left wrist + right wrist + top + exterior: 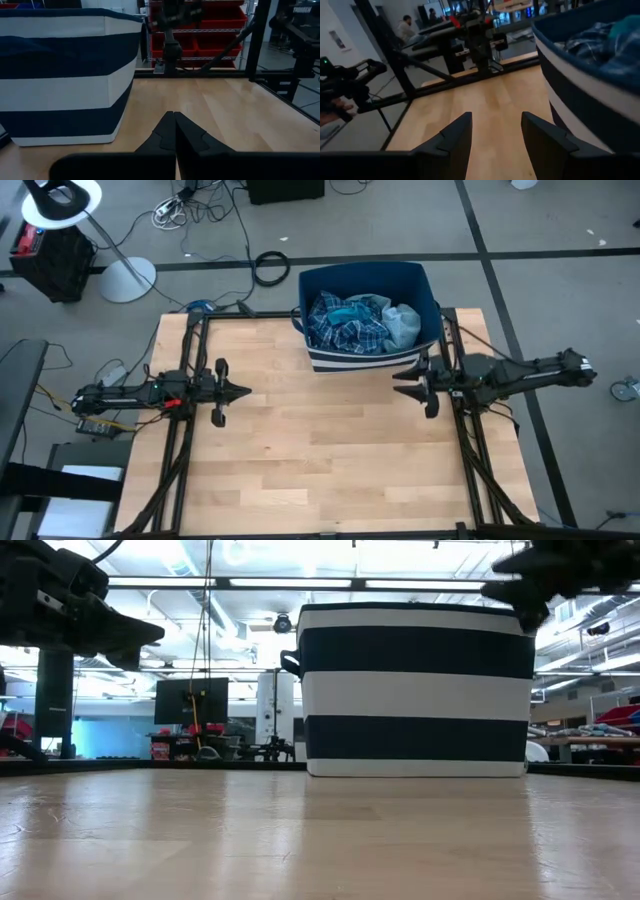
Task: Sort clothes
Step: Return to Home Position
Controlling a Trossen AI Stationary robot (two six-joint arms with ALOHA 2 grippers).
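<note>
clothes [350, 328]: piled in the bin [360, 362] at the table's [320, 450] far edge | handling: soft, light, floppy I'd guess, so pinch a bunched fold on top | left gripper [247, 391]: pressed together, empty, over the left side | right gripper [398, 378]: spread, empty, just beside bin

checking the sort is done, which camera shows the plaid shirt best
The high view: it looks down into the bin, where the plaid shirt lies crumpled. The right wrist view catches part of it over the rim. The low and left wrist views show only the bin's striped wall.
</note>
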